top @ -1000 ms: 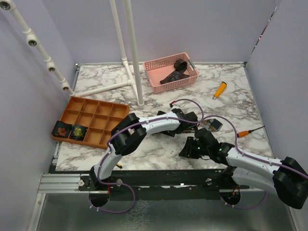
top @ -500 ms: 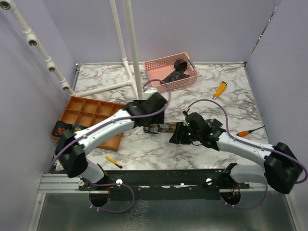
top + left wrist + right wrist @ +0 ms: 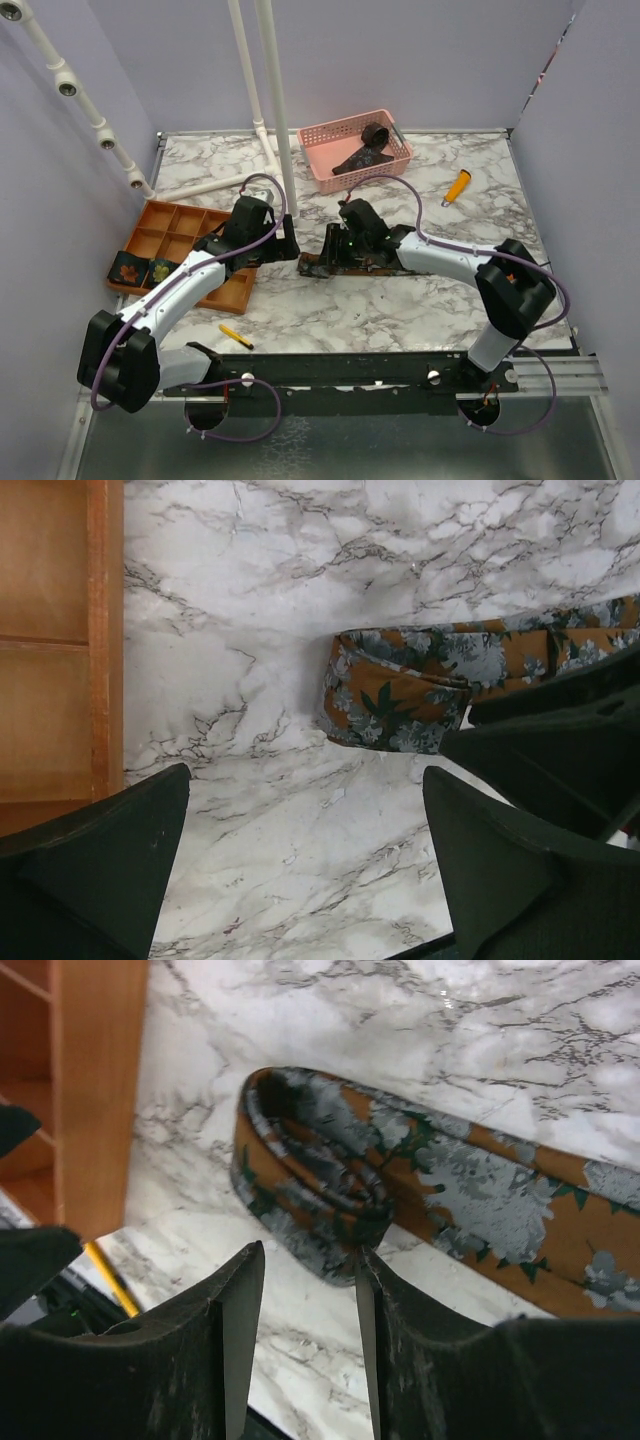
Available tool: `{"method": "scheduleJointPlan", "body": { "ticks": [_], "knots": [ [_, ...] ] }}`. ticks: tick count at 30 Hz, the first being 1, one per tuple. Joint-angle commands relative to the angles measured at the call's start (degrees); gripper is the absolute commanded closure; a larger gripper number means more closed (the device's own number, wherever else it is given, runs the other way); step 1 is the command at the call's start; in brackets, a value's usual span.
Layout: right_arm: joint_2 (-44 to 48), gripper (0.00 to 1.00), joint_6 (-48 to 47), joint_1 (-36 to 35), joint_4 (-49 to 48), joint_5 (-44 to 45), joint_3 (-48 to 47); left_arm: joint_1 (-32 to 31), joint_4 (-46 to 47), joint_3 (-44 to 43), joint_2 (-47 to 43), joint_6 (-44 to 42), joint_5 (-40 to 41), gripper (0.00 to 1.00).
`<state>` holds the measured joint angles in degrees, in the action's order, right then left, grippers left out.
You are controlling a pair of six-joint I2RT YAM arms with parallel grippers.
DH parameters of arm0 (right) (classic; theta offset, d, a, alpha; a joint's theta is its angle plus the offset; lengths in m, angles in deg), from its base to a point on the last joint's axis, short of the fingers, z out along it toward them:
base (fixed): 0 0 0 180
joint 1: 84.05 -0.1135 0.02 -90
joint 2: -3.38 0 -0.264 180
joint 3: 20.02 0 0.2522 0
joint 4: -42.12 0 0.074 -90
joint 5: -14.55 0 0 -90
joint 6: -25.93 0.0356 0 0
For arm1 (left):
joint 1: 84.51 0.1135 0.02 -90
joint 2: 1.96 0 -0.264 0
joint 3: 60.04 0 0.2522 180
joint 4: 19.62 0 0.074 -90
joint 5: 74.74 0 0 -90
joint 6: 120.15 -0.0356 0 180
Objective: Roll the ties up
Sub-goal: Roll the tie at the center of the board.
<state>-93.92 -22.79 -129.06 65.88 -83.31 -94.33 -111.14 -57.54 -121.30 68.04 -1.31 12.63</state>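
Observation:
A rust-and-grey floral tie [image 3: 360,266] lies flat on the marble, its left end turned into a loose flat coil [image 3: 305,1185], which also shows in the left wrist view [image 3: 395,690]. My right gripper [image 3: 308,1265] is open just above that coil, and its right finger [image 3: 400,1330] is above the coil's edge. My left gripper [image 3: 305,850] is open and empty over bare marble, left of the coil [image 3: 283,246]. Two rolled ties [image 3: 127,268] [image 3: 160,272] sit in the orange tray [image 3: 200,225]. Another dark tie [image 3: 365,148] lies in the pink basket [image 3: 322,165].
A white pipe frame [image 3: 275,110] stands at the back left. An orange-handled tool [image 3: 456,186] lies at the back right. A yellow pencil [image 3: 236,336] lies near the front edge. The tray's edge [image 3: 105,630] is close to my left gripper.
My left arm has swung left, away from the tie, towards the tray. My right gripper has moved left along the tie to its coiled end.

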Motion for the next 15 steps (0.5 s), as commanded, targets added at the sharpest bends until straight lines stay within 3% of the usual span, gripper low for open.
{"method": "scheduleJointPlan", "body": {
  "ticks": [1, 15],
  "knots": [
    [-4.1, 0.55, -1.1, -0.3, 4.9, 3.8, -2.1, 0.8, 2.9, 1.0, 0.8, -2.3, -5.8, 0.01],
    [-5.0, 0.59, -1.3, 2.3, 4.3, 6.9, 2.3, 1.3, 6.5, 1.0, 7.0, -3.3, -10.1, 0.01]
  ]
}}
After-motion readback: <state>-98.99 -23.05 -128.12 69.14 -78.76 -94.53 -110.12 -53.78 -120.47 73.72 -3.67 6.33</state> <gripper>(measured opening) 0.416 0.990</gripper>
